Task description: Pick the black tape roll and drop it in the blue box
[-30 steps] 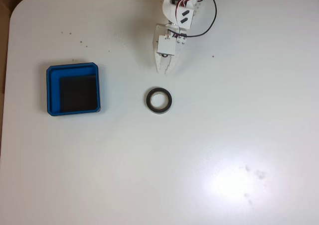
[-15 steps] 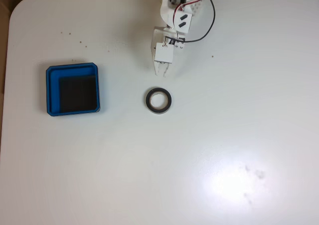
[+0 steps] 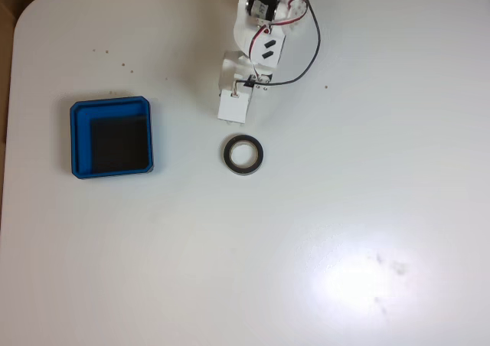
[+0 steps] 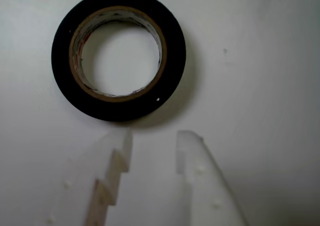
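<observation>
Plainly, black tape roll (image 3: 245,155) and blue box (image 3: 112,137) lie on a white table (image 3: 321,231)

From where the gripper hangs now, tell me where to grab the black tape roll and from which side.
Take the black tape roll by its wall, from straight above: it lies flat on the table with its hollow centre open, so one finger could drop into the hole and the other outside the near rim. The gripper hangs just short of that rim, jaws a little apart, and probably needs to open wider.
</observation>
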Robot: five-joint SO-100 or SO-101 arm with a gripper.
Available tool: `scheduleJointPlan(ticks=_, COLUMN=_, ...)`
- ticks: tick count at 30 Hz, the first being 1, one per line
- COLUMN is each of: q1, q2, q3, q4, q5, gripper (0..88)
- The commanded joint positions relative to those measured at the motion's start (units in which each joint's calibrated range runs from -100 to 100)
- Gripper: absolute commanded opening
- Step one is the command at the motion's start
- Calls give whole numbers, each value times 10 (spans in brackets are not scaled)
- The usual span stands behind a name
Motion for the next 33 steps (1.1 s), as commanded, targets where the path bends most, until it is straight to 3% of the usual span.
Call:
scheduleJointPlan(ticks=1, q1=5, q2=5, q3=-41, q4=-12, q5=-11, gripper=99)
scheduleJointPlan(ticks=8, q1=-20, q2=7, q3=-42, q4=-12, q5=-30, gripper=185)
scheduleJointPlan(ticks=25, q1=-52, q2=299, q3=-271, q4=-12, q5=-33, gripper=188)
scheduleJointPlan(ticks=33, q1=-60, q2=366, q3=-294, q4=-12, q5=-33, gripper=188)
